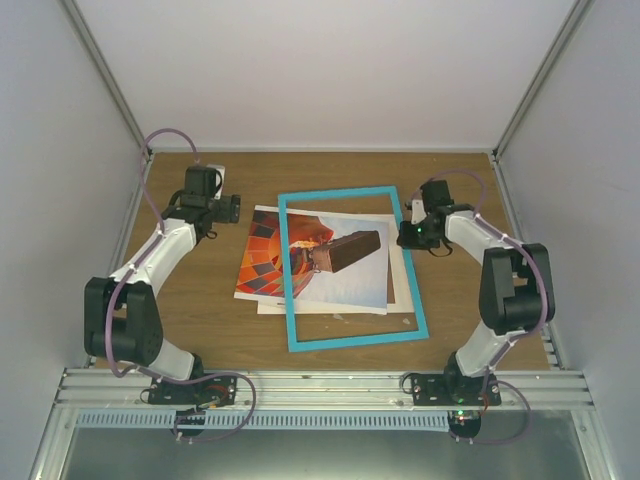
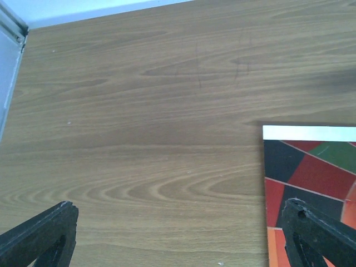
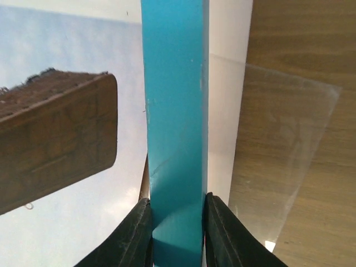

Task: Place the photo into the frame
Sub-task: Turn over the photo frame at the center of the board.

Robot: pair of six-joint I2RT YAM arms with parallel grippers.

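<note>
The right gripper [image 3: 177, 222] pinches the right rail of the thin teal rectangular picture frame [image 3: 175, 111], lying mid-table over the paper orange-red hot-air-balloon print [image 1: 266, 264]; the left gripper [image 2: 181, 225] hovers wide open by the print's far left corner. Lift slowly, level, without dragging the print

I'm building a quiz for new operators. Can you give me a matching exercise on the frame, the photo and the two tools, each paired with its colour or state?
Things:
1. frame
2. photo
3. left tool
4. right tool

States:
A. wide open
B. teal
C. shut on a rail
D. balloon print, lying flat

Pairs: 1-B; 2-D; 3-A; 4-C
</note>
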